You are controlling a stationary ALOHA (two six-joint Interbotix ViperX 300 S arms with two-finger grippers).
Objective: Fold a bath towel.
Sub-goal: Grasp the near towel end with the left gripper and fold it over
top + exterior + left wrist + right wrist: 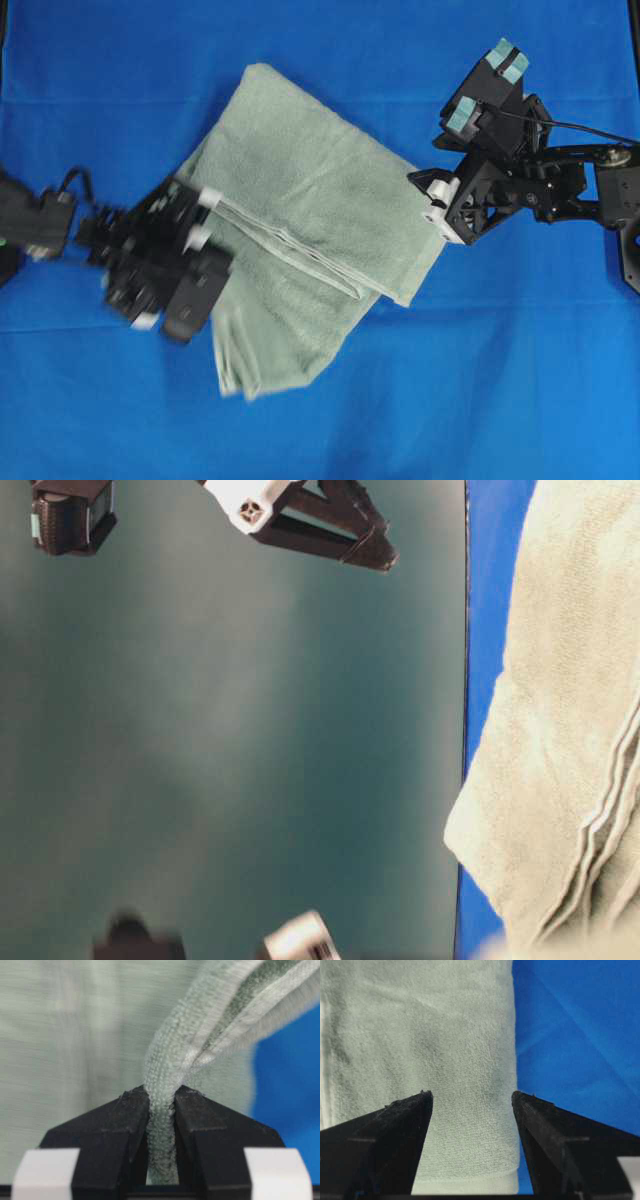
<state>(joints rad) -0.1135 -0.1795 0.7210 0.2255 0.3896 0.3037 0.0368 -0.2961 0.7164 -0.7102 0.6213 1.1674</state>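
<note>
From my remote station: the bath towel lies folded and skewed on the blue cloth that covers the desk, one corner toward the top of the overhead view and a narrower folded flap trailing toward the bottom. Stacked hem edges run diagonally across its middle.

My left end effector is clenched on the towel. In the left wrist view the two black fingers pinch a bunched ridge of terry cloth between them, and the layered edges rise away from the tips toward the upper right, with blue cloth showing at the right side. Overhead, this arm sits at the towel's left edge, blurred, beside the diagonal hems.

My right end effector stands released, jaws wide apart. In the right wrist view the towel fills the space between the two fingers, its right edge running just inside the right finger and its hem band lying across the bottom of the frame; I cannot tell from these views whether the tips touch the fabric. Overhead, this arm is at the towel's right corner.

The table-level view is turned on its side: towel layers at the right, a strip of blue cloth beside them, and parts of both arms blurred along the edges.
</note>
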